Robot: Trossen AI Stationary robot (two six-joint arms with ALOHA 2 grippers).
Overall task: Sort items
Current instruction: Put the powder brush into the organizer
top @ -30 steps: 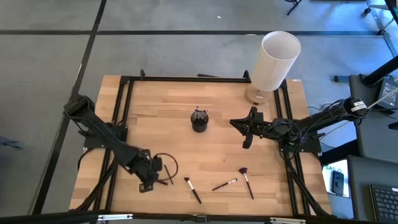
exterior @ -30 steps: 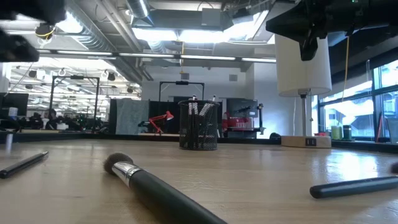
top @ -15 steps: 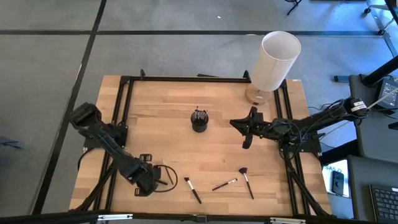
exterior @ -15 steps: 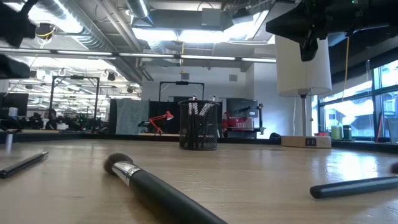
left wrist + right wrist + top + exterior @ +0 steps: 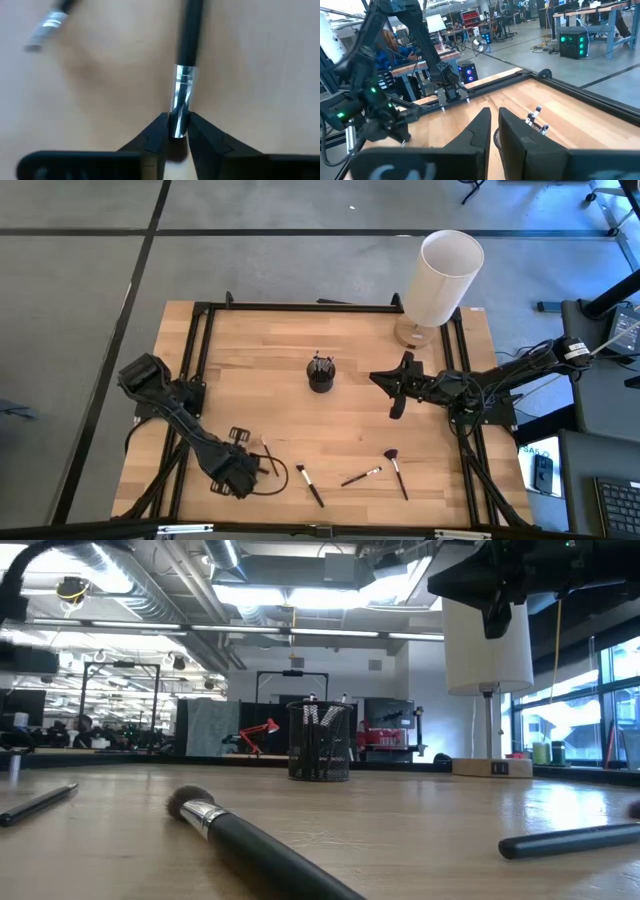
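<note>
My left gripper (image 5: 250,470) (image 5: 176,120) is low over the table's near left part, shut on a black-handled makeup brush (image 5: 189,35). A second brush (image 5: 47,24) lies beside it. Three more brushes lie flat near the near edge: all black-handled, one with a fan head (image 5: 396,470). The black cup (image 5: 320,373) mid-table holds several brushes upright. My right gripper (image 5: 398,398) (image 5: 494,127) hovers right of the cup, shut and empty. My left gripper pinches the brush between its two fingers (image 5: 155,132) at the silver ferrule (image 5: 182,92), close to the head end. The fingers lie along the brush, and the black handle runs straight away from them. Whether the brush is off the table, I cannot tell.
A tall white cylinder (image 5: 447,275) stands on a wooden base at the far right corner. A black metal frame (image 5: 300,307) runs along the table's far, left and right sides. A cable loop (image 5: 275,480) lies by my left gripper. Bare wood lies between the cup and the near brushes.
My left gripper has come down toward the table top, and its wrist has turned. The three brushes near the edge and my right arm have stayed put.
</note>
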